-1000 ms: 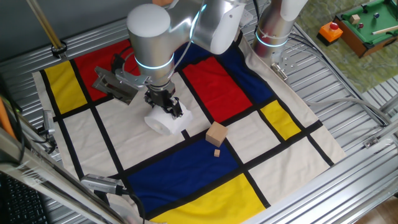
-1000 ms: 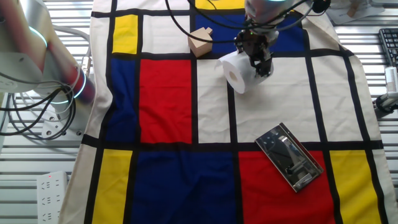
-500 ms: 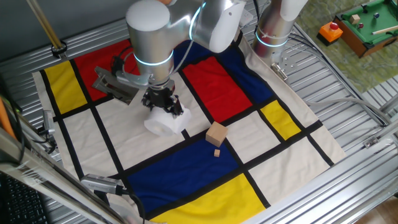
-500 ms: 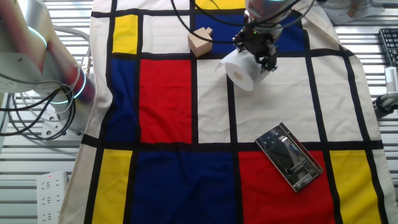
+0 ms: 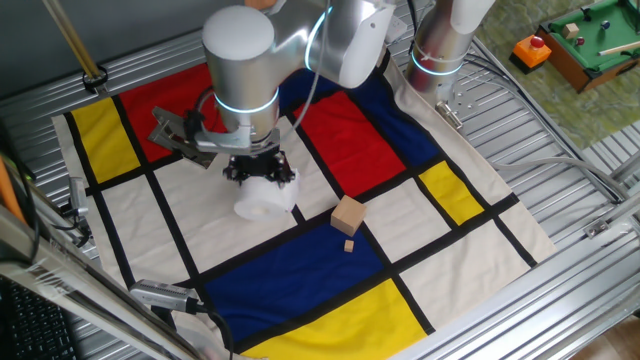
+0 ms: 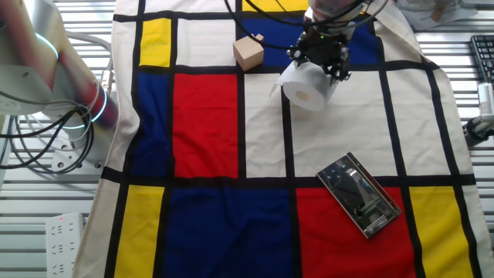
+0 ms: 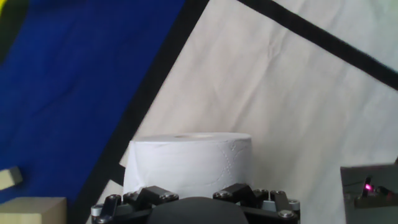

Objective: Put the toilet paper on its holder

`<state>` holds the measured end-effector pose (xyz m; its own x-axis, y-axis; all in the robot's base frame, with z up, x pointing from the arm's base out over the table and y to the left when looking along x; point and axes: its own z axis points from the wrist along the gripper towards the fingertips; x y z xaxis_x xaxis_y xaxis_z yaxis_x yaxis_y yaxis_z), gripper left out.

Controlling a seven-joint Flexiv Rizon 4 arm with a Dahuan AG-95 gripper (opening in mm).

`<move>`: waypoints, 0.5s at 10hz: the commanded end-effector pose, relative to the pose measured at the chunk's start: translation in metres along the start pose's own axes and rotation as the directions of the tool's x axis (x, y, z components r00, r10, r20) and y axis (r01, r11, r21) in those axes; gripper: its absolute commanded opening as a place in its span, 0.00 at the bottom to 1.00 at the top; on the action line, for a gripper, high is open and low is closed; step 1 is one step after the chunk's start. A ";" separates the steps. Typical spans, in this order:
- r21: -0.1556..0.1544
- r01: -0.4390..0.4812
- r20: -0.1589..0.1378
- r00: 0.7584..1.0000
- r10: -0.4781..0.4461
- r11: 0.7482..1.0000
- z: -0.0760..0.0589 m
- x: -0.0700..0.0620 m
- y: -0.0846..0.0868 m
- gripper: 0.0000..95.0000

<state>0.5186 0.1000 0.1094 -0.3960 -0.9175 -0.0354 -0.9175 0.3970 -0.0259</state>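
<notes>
While the silver arm points straight down, its black two-finger gripper (image 6: 319,55) clamps the plump white toilet paper roll (image 6: 308,86) between its jaws. Hollow core faces sideways; the roll hangs just below the fingers, above a white cloth panel. The grey metal holder bracket (image 6: 360,194) lies well apart.

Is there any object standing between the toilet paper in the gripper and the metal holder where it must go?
Nothing visible stands in the way. The gripper holds the toilet paper, and only bare cloth lies between it and the holder. The wooden block sits on the far side, away from that path.
</notes>
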 end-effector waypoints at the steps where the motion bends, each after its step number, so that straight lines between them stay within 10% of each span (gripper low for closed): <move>1: -0.002 0.271 0.009 0.963 -0.271 0.963 -0.001 -0.002 0.000 0.00; 5: -0.025 0.459 0.009 0.889 -0.459 0.888 -0.001 -0.002 0.000 0.00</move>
<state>0.5193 0.1016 0.1101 -0.0449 -0.9985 -0.0315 -0.9987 0.0456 -0.0221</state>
